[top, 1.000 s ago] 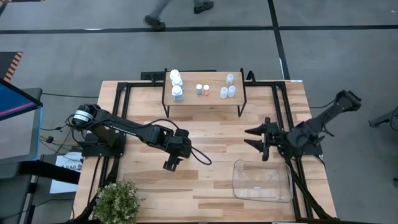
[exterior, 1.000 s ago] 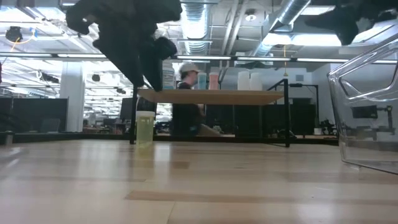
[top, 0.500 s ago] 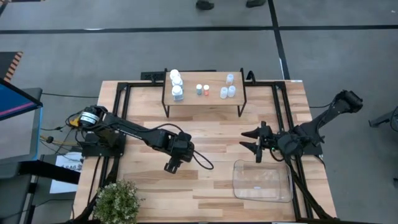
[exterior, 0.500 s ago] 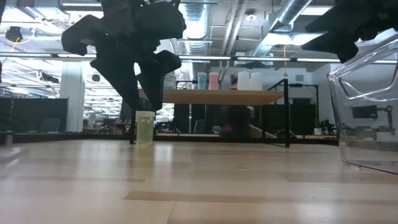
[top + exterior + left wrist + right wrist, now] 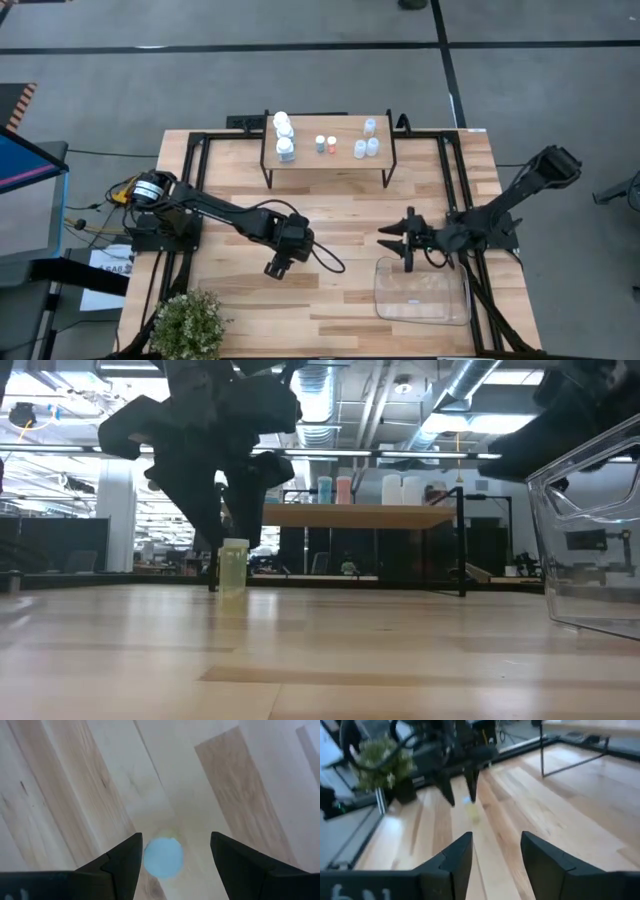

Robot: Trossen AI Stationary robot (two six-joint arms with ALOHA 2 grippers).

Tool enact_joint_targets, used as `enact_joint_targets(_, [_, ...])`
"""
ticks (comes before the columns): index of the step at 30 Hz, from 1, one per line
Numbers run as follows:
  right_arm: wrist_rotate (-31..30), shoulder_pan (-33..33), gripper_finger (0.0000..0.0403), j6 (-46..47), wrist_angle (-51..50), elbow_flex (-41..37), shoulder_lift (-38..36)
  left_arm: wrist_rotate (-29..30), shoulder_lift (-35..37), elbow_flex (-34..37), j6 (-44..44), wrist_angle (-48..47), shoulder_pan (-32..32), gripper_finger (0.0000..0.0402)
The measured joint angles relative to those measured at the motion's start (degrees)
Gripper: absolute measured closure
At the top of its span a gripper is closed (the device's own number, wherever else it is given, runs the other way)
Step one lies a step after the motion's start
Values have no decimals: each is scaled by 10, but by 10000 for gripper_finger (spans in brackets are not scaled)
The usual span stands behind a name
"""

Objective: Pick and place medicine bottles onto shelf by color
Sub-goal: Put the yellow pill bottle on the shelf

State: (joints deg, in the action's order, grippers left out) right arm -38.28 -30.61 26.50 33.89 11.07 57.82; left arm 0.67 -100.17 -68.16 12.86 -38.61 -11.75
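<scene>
left gripper [image 5: 172, 852] open above bottle [image 5: 163, 857], bare tabletop [image 5: 340, 305] around

Shelf [image 5: 345, 158]: eight bottles [image 5: 286, 150]. One bottle on table [image 5: 233, 566]. One tray [image 5: 422, 292].

Pale yellow-green bottle [image 5: 233, 567] with light blue cap [image 5: 163, 857], black claws

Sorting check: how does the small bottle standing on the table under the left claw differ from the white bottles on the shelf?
The small yellowish bottle with the light-blue cap stands on the wooden tabletop; the chunky white bottles stand on the shelf's board. It is translucent yellowish; they are white. It stands alone between the open left claw's fingers; they stand in a row. All are upright.
</scene>
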Motion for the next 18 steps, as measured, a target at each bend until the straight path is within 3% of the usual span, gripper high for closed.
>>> enact_joint_targets(7, [27,20,252,-45,24,-29,14,0,-2,0,0,-1,1,180])
enact_joint_targets(13, [77,54,304,-65,128,-106,-28,0,-2,0,-11,-1,2,180])
enact_joint_targets(18, [87,60,336,-101,86,-106,-72,0,-2,0,-31,-1,2,180])
